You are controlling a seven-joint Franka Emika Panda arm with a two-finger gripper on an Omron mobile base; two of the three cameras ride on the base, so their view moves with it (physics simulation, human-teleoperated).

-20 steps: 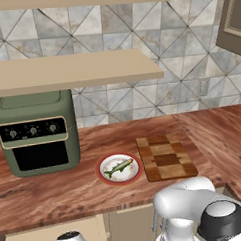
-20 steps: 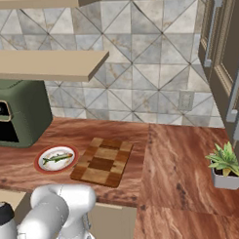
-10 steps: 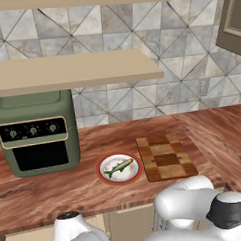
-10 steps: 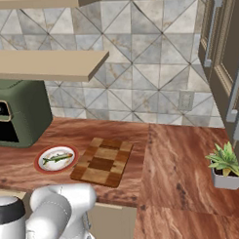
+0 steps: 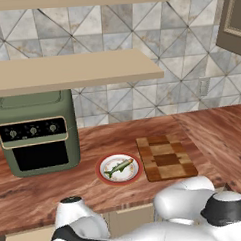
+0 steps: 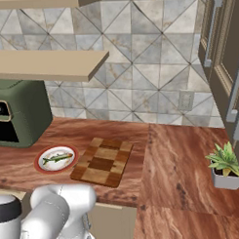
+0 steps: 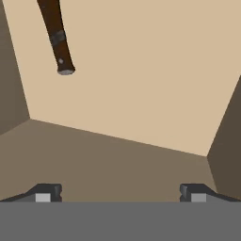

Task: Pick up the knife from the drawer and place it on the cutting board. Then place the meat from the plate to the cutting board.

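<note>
Left base view: the wooden bench [image 5: 143, 134] carries a green oven [image 5: 37, 132] at the left, under a long shelf [image 5: 70, 70]. The plate [image 5: 102, 175] sits just to the right of the oven, with the fish [image 5: 118, 167] lying across its middle. The checkered cutting board [image 5: 165, 156] lies just beside the plate on its right, not touching it, and nothing rests on it. The white arm [image 5: 187, 209] bends low along the bottom edge, below the bench front.

Right base view: plate [image 6: 40, 165] with fish [image 6: 58, 157] at the left, cutting board [image 6: 103, 161] just to its right, both near the front edge of the bench [image 6: 176, 158]. A small potted plant [image 6: 224, 167] stands well apart at the right. The oven [image 6: 16, 117] is at the far left.

Hand view: the camera looks into the tan drawer [image 7: 141, 89]. The knife [image 7: 57, 35] lies on the drawer floor at the upper left; its dark brown handle is visible, the blade is cut off by the frame. The claw [image 7: 117, 193] is spread fully wide, its two fingertips [image 7: 44, 194] far apart at the bottom, holding nothing and well apart from the knife.
</note>
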